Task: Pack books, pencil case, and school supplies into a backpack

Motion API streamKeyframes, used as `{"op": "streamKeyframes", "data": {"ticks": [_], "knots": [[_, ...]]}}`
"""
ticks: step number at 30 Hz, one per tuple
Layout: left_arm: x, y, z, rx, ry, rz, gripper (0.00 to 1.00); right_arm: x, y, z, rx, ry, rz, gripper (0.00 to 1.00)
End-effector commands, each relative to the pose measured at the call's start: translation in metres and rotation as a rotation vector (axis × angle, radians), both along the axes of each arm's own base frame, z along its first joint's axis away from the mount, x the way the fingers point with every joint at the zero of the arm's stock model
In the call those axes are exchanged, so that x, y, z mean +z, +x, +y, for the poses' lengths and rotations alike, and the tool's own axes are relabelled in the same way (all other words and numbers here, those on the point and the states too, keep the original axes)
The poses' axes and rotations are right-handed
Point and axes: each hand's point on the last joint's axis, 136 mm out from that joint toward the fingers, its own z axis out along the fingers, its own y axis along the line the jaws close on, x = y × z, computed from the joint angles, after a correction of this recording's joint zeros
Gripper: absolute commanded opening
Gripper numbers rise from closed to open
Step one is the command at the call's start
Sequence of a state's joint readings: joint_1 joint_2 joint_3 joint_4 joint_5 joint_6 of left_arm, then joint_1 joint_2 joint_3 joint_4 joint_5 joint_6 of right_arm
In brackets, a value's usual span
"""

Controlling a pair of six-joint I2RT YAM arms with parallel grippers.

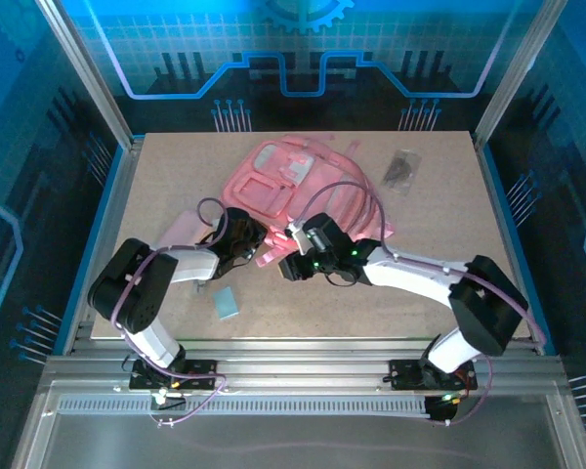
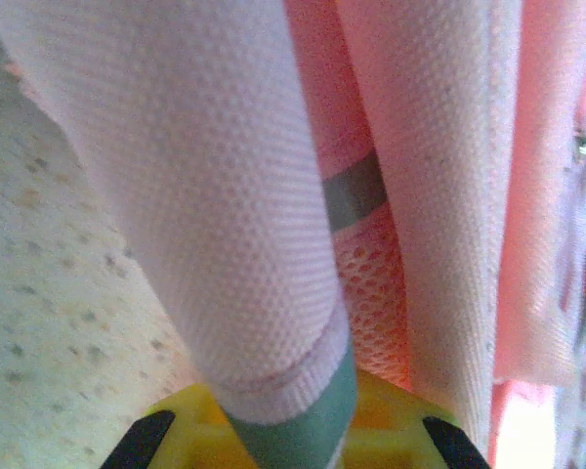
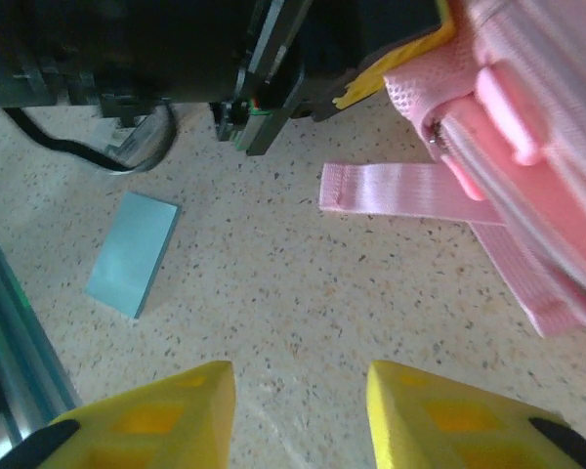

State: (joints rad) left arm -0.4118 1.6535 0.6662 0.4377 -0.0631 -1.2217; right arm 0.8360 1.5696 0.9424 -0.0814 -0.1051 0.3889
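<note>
Finding 1, holding arm. The left gripper (image 2: pixel 303 422) is closed on the pale padded shoulder strap (image 2: pixel 225 244) of the backpack (image 1: pixel 283 181). In the left wrist view the strap is seen running down into the closed yellow fingers.

Finding 2, free arm. The right gripper (image 3: pixel 301 396) is empty. Its 2 fingers are parted over the bare table (image 3: pixel 273 303) and nothing is seen between them.

Finding 3, position of the work. The backpack is laid flat at mid-table, beyond both wrists. From the right gripper its zipped near edge is placed ahead and to the right, near but not touching. That edge is seen running on a slant, from ahead of the fingers down toward their right side. A flat webbing strap (image 3: pixel 400 189) is stretched straight across the fingers' path, between them and the bag.

Finding 4, loose item. The pale blue flat rectangle (image 3: pixel 132 254) is noted ahead and to the left of the same fingers, well apart from the bag.

Assessment. With the left arm occupied, the right arm is judged the one available. A forward and rightward reach is judged necessary to take the bag's edge, passing over the webbing. A wrist turn is probably required so that the slanted edge is pinched across and not along.
</note>
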Motion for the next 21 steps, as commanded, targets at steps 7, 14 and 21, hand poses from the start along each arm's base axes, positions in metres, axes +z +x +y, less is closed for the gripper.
{"op": "streamKeyframes", "data": {"ticks": [7,14,21], "knots": [[0.082,-0.007,-0.042,-0.084,-0.092,-0.144,0.00,-0.022,0.043,0.004,-0.076,-0.107,-0.123,0.42],[0.094,-0.014,-0.050,-0.101,-0.094,-0.158,0.00,-0.024,0.081,-0.024,-0.207,-0.183,-0.206,0.56],[0.096,-0.021,-0.064,-0.140,-0.113,-0.147,0.00,-0.012,0.109,-0.007,-0.207,-0.126,-0.260,0.60]]}}
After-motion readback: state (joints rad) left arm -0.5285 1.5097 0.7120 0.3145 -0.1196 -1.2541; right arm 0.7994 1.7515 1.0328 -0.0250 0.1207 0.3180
